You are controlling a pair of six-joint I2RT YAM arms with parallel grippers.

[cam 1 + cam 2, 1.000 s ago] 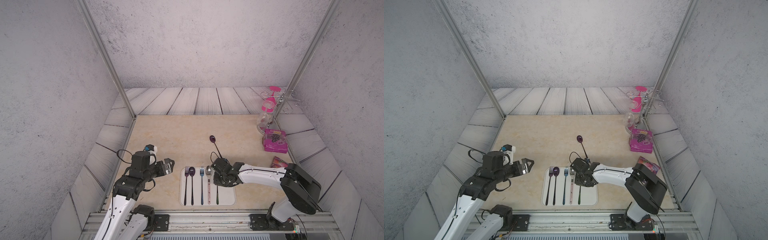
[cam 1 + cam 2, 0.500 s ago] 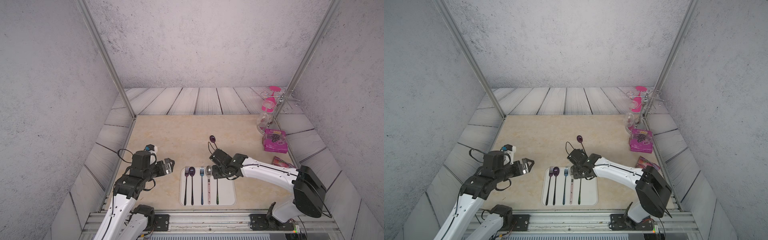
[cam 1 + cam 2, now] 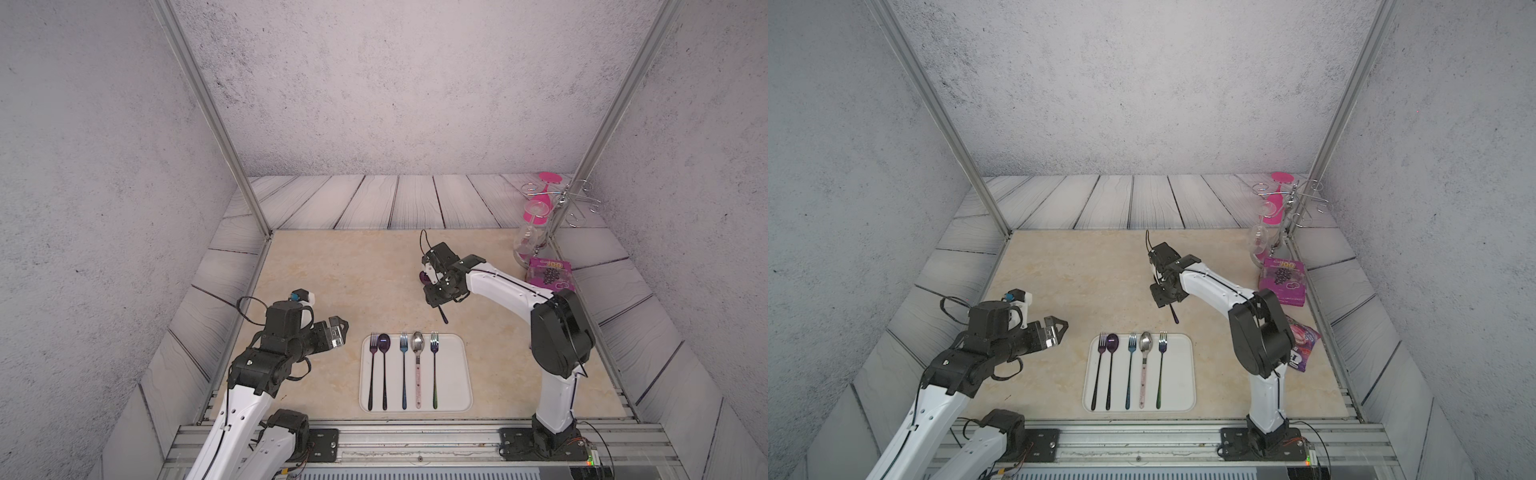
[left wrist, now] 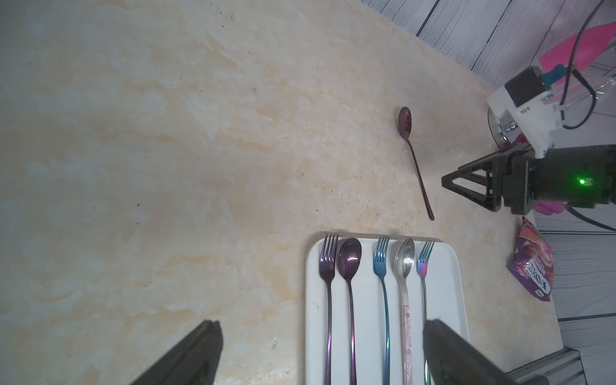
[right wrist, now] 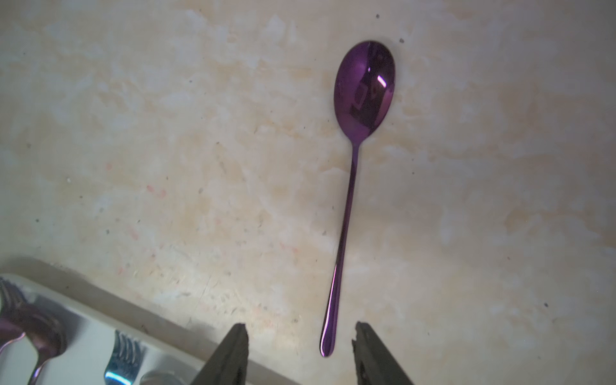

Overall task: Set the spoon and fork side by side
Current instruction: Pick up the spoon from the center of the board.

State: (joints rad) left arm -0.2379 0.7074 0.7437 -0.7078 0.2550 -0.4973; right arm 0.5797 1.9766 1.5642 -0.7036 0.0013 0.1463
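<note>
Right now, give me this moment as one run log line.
right gripper: open above loose purple spoon | left gripper: open, empty, beside tray | tray: three forks, two spoons

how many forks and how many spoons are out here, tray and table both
forks: 3 (purple fork, blue fork, rainbow fork), all on the tray
spoons: 3 (dark purple spoon and silver spoon on the tray, loose purple spoon on the table)
total: 6
</note>
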